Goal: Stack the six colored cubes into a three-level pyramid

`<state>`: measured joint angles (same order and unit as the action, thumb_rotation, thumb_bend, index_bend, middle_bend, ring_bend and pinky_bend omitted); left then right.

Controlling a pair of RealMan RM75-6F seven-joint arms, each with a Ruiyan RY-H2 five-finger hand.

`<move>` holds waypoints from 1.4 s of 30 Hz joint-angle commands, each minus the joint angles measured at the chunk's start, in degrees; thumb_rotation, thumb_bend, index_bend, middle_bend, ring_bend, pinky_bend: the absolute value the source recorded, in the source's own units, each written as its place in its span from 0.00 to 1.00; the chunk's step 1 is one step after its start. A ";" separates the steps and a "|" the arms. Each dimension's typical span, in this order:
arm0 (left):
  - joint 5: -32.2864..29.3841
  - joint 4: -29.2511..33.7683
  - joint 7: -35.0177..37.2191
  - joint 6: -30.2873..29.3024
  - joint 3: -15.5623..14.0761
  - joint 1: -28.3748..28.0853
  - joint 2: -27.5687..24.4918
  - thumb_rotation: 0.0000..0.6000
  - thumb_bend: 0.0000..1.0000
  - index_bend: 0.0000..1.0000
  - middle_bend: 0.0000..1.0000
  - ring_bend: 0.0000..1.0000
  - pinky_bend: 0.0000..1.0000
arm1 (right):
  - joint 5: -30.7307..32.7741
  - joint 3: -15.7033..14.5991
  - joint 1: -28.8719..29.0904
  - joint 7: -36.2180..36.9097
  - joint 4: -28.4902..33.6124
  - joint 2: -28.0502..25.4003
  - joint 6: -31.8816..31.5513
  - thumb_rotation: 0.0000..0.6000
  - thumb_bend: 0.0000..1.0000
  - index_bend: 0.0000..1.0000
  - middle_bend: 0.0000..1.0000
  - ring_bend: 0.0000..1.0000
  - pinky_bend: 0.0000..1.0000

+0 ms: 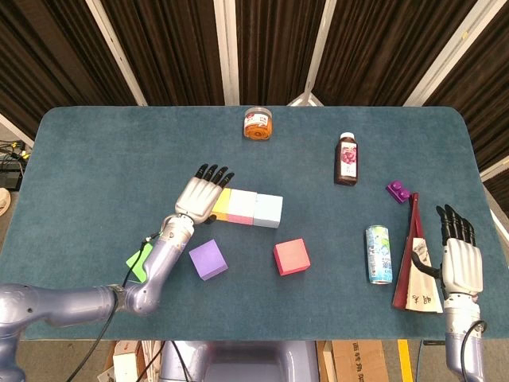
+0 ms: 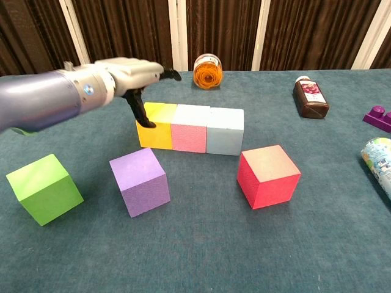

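Three cubes stand in a touching row: yellow (image 1: 222, 202) (image 2: 156, 127), pink (image 1: 241, 207) (image 2: 190, 129) and light blue (image 1: 268, 211) (image 2: 225, 132). In front lie a purple cube (image 1: 208, 259) (image 2: 140, 180) and a red cube (image 1: 292, 256) (image 2: 269, 176), both loose. The green cube (image 1: 139, 261) (image 2: 44, 188) sits at the left, partly hidden by my left forearm in the head view. My left hand (image 1: 203, 191) (image 2: 130, 73) hovers over the yellow cube's left edge, fingers stretched out and empty, thumb hanging down by the cube's top corner. My right hand (image 1: 461, 259) hovers open and empty at the table's right front.
An orange jar (image 1: 258, 123) (image 2: 208, 70) stands at the back. A dark bottle (image 1: 347, 159) (image 2: 310, 97) and a small purple block (image 1: 398, 191) (image 2: 380, 117) lie to the right. A can (image 1: 378, 255) and a dark red folded item (image 1: 412, 255) lie beside my right hand.
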<state>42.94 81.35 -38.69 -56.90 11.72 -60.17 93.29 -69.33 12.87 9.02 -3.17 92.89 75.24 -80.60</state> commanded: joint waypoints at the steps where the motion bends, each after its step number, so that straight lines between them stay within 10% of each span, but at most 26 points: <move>1: 3.04 7.28 2.61 -3.15 0.97 2.72 -6.09 1.00 0.27 0.04 0.02 0.00 0.00 | -0.05 -0.20 0.11 -0.60 0.06 0.08 0.10 1.00 0.28 0.07 0.02 0.00 0.00; 8: 13.63 21.89 15.39 -10.87 0.68 13.18 -21.54 1.00 0.27 0.05 0.03 0.00 0.00 | -0.52 -0.81 0.32 -2.84 0.22 1.00 -0.36 1.00 0.28 0.08 0.02 0.00 0.00; 16: 27.98 20.52 31.34 -22.24 -4.26 26.44 -31.53 1.00 0.27 0.05 0.03 0.00 0.00 | -4.15 -2.68 0.97 -5.05 2.54 0.51 -0.23 1.00 0.28 0.08 0.02 0.00 0.00; 27: 41.50 8.97 47.34 -37.43 -10.16 40.05 -29.26 1.00 0.27 0.06 0.02 0.00 0.00 | -9.68 -8.44 6.10 -10.83 17.56 -10.84 12.56 1.00 0.28 0.08 0.03 0.00 0.00; 42: 39.99 7.28 42.88 -40.55 -10.58 47.96 -25.02 1.00 0.27 0.08 0.04 0.00 0.00 | 0.45 -5.59 16.75 -25.15 20.35 -5.37 22.70 1.00 0.28 0.09 0.05 0.00 0.00</move>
<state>83.16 88.43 4.69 -97.46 0.95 -12.59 67.92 -70.53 6.56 24.41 -26.70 113.21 68.72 -59.05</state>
